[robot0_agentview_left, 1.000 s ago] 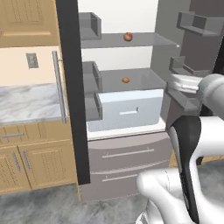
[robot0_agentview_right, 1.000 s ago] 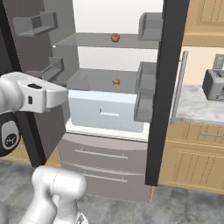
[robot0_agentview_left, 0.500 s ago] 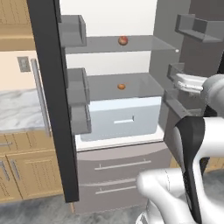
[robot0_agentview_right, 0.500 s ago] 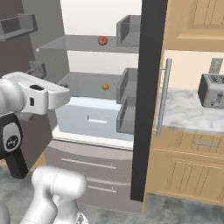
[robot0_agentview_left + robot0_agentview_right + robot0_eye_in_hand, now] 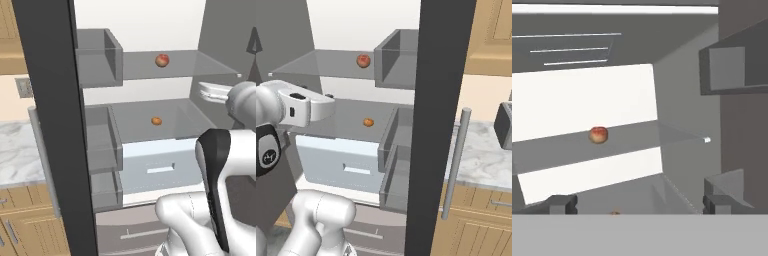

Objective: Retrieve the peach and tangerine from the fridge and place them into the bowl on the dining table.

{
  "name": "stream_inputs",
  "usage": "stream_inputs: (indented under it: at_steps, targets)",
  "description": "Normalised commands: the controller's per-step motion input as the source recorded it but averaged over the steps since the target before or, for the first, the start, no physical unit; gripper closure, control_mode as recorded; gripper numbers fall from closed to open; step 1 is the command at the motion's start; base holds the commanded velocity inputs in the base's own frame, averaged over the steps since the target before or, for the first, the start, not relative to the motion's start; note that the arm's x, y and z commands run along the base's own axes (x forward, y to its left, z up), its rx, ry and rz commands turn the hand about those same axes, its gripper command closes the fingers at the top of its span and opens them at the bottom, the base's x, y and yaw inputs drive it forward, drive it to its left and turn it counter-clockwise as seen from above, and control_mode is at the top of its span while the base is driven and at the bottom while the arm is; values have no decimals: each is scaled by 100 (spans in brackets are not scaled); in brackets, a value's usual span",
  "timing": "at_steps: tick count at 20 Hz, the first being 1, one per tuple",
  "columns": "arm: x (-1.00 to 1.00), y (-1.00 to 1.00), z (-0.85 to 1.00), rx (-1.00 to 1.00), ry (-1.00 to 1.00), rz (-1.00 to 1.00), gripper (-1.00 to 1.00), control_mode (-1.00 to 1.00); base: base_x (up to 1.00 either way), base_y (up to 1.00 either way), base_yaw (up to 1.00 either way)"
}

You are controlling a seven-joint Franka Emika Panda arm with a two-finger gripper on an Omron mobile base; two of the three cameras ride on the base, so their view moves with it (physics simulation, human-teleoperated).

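Observation:
The fridge [image 5: 150, 25] stands open in front of me. A reddish-pink peach [image 5: 161, 60] [image 5: 363, 60] [image 5: 598, 134] lies on the upper glass shelf. One shelf lower lies the plain orange tangerine [image 5: 156, 120] [image 5: 368, 121], whose top just peeks in at the bottom of the hand view [image 5: 614, 213]. My gripper [image 5: 640, 205] is open and holds nothing. It hovers outside the fridge at about the upper shelf's height, short of both fruits. The bowl and the dining table are out of view.
The open doors' dark edges [image 5: 50, 125] [image 5: 441, 125] with grey door bins [image 5: 100, 60] [image 5: 396, 57] flank the opening. A pale blue drawer [image 5: 160, 167] sits under the tangerine's shelf. Marble counters over wooden cabinets [image 5: 20, 165] [image 5: 481, 160] stand to either side.
Both base views have shifted and the fridge interior looms larger, so the base has driven closer. The fruits lie where they were. The gripper stays open.

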Motion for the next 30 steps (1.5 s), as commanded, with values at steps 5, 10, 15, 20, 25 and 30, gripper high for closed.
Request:
stream_inputs:
  at_steps: [5,10,15,20,25,30]
  targets:
    - [0,0,0,0,0,0,-100,100,97,0,1]
    - [47,0,6,1,17,7,-100,-100,16,0,1]
    - [25,5,14,0,20,15,-100,-100,0,0,0]
    - [15,28,10,0,13,22,-100,-100,0,0,0]
    - [15,49,-3,0,1,11,-100,-100,0,0,0]
    - [31,8,-3,0,-1,-2,-100,-100,0,0,0]
